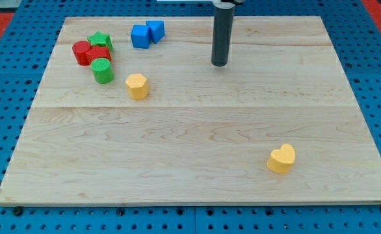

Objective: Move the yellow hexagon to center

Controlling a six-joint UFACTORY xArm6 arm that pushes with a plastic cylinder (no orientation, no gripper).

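Note:
The yellow hexagon (pixel 137 85) sits on the wooden board (pixel 197 175) left of its middle. My tip (pixel 220 63) is the lower end of the dark rod, in the upper middle of the board. It stands well to the right of the yellow hexagon and slightly higher in the view, touching no block.
A yellow heart (pixel 281 158) lies at the lower right. Two blue blocks (pixel 146 33) sit at the upper left. Further left is a cluster: a green star (pixel 101 41), a red cylinder (pixel 81 52), another red block (pixel 99 54) and a green cylinder (pixel 103 70).

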